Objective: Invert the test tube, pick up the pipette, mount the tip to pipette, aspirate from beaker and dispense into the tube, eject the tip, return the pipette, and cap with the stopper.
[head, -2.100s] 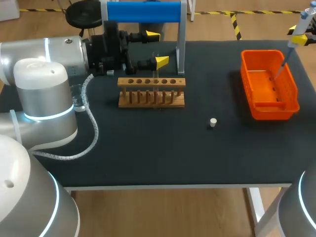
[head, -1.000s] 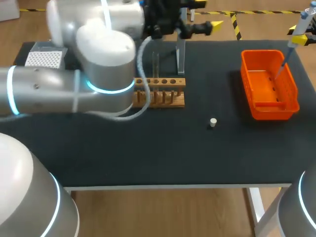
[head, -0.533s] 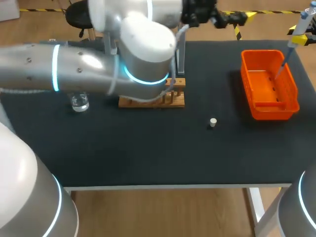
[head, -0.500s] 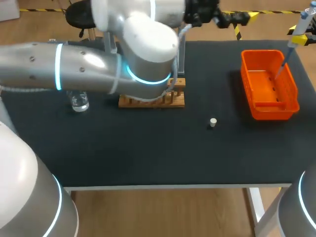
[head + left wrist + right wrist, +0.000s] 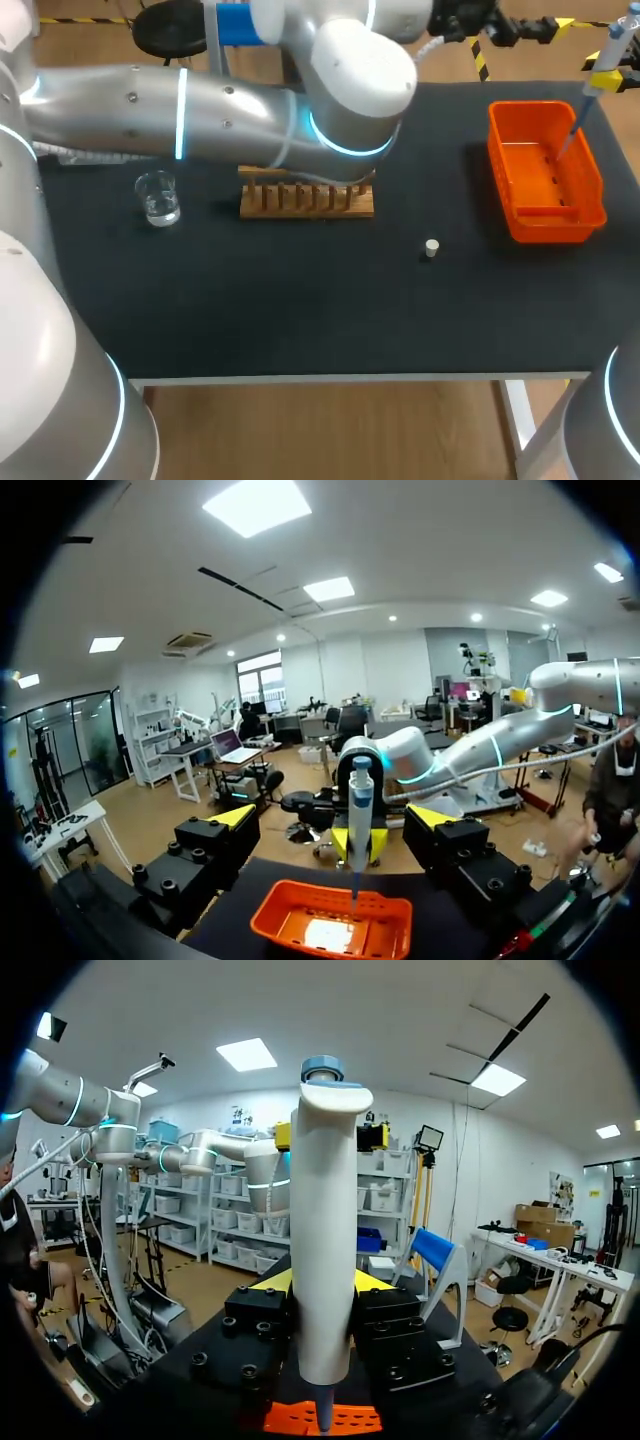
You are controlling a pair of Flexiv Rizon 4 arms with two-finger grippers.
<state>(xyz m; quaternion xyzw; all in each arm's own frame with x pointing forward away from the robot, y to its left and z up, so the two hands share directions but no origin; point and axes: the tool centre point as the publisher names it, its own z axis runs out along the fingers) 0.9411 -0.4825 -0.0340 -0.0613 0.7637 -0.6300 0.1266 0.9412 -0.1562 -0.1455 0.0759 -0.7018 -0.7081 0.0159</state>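
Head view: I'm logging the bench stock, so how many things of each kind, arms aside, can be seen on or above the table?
Beaker: 1
Rack: 1
Stopper: 1
Bin: 1
Stand: 1
Pipette: 1
Total: 6

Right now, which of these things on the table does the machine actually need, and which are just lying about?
Needed for the job: pipette, beaker, stopper, wooden rack.
Not named in the job, probably helpers rather than clutter: orange bin, blue-topped stand.
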